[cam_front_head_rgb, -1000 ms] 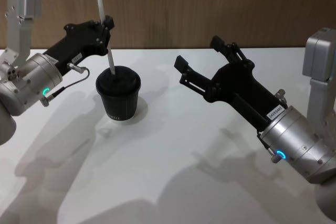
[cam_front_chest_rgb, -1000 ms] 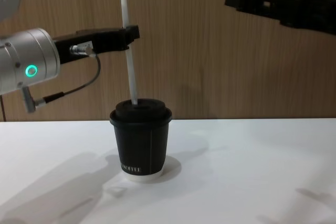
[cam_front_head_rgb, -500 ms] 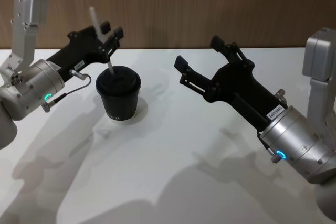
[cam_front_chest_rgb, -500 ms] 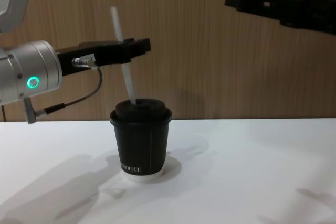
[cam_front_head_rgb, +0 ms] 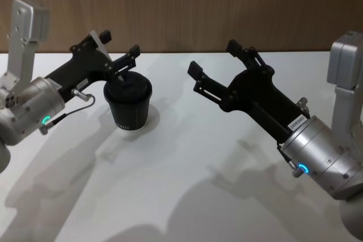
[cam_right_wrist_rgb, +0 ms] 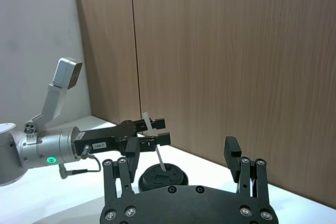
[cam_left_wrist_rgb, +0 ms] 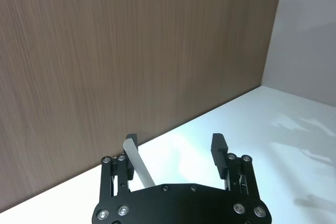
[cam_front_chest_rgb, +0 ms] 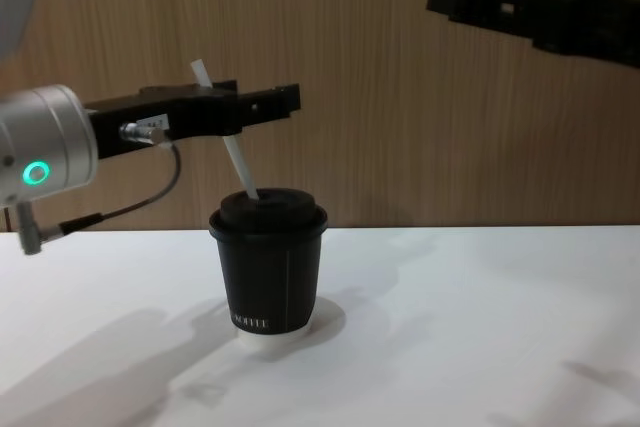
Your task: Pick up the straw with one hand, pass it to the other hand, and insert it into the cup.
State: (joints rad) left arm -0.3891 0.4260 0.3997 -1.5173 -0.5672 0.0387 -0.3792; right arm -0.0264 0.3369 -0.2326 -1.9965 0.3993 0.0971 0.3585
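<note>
Leaning out of the lid of the cup point(cam_front_chest_rgb: 267, 267) on the white table point(cam_front_head_rgb: 187, 168), the straw point(cam_front_chest_rgb: 226, 137) is resting between the left gripper point(cam_front_head_rgb: 119, 55), whose fingers are spreading wide. The right gripper point(cam_front_head_rgb: 218, 63) is hanging wide open, well apart.

Cup point(cam_front_head_rgb: 128, 101): stands on the table point(cam_front_head_rgb: 187, 174), on the robot's left side, before the wall point(cam_front_head_rgb: 187, 4).
Straw point(cam_front_chest_rgb: 225, 136): its lower end is in the lid of the cup; it leans toward the robot's left and rises between the fingers of the left gripper.
Left gripper point(cam_front_head_rgb: 118, 47): above the cup, reaching in from the left; its fingers stand apart, the straw against one of them.
Right gripper point(cam_front_head_rgb: 212, 59): to the right of the cup, well apart from it, above the table, fingers spread wide.
</note>
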